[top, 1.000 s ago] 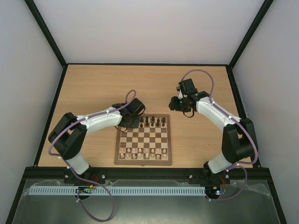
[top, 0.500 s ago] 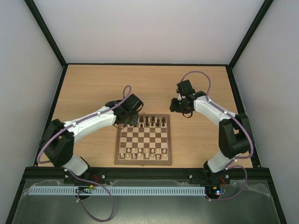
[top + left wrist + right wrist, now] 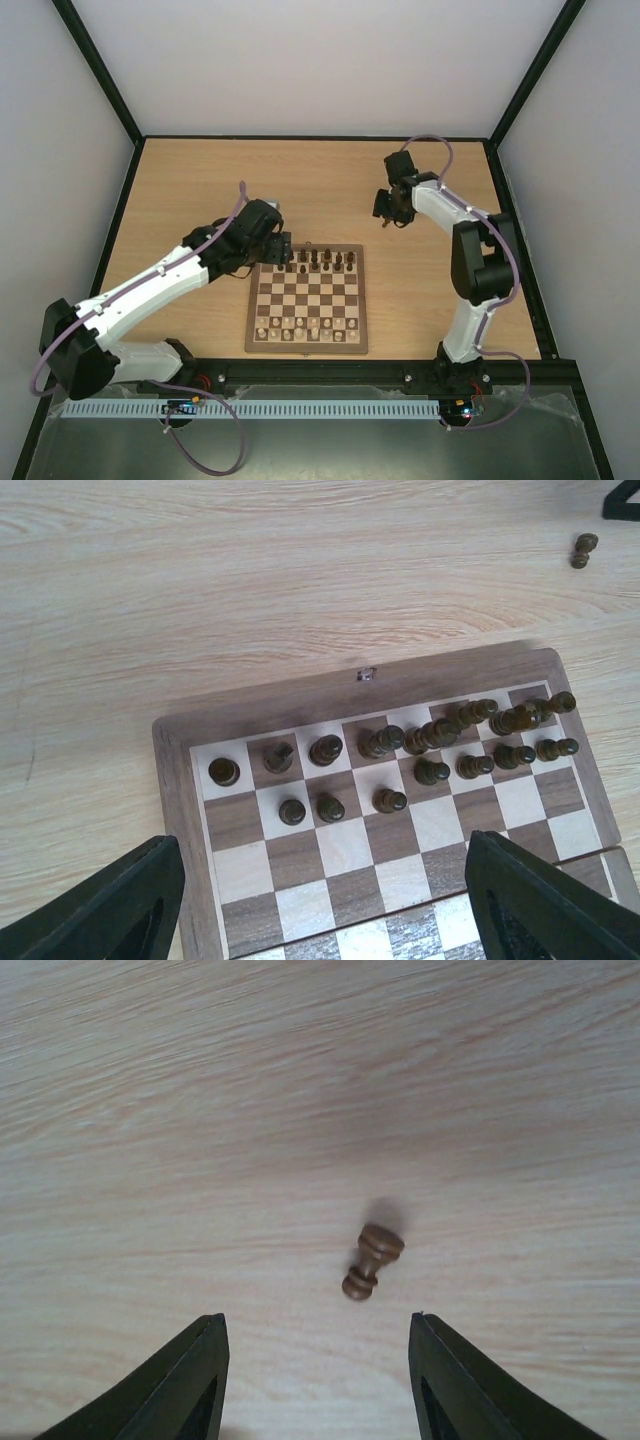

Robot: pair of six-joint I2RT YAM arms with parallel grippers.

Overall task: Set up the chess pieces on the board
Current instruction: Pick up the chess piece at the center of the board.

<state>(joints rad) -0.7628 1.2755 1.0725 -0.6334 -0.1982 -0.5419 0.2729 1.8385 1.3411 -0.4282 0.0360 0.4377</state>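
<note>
Lowest in the top view, on the two rows of the board (image 3: 305, 349) nearest the arm bases, stand the pale chessmen (image 3: 305, 329), too small there to count exactly. Higher up, on the board's two far rows, stand the dark chess pieces (image 3: 381, 742). In the left wrist view I count eight in the back row and seven in front, fifteen in all, though those at the right of the frame crowd and overlap. The second-row square at the left, in front of the corner piece, looks bare.

The left gripper (image 3: 322, 838) hangs over that corner with its jaws spread wide and nothing between them.

Farther up and to the right, well apart from the board, one stray pawn (image 3: 372, 1262) lies on its side on the table (image 3: 200, 180), which would make sixteen. The right gripper (image 3: 315, 1317) hovers over it, jaws apart, with the pawn beyond the fingertips and untouched.

The pawn is turned wood, so I judge it light, stiff and smooth. Lying down, it is likely to roll or squirt out under a clumsy pinch. The best hold looks to be across the narrow waist between head and base, with gentle pressure. It will also need turning upright before it goes among such closely packed neighbours
</note>
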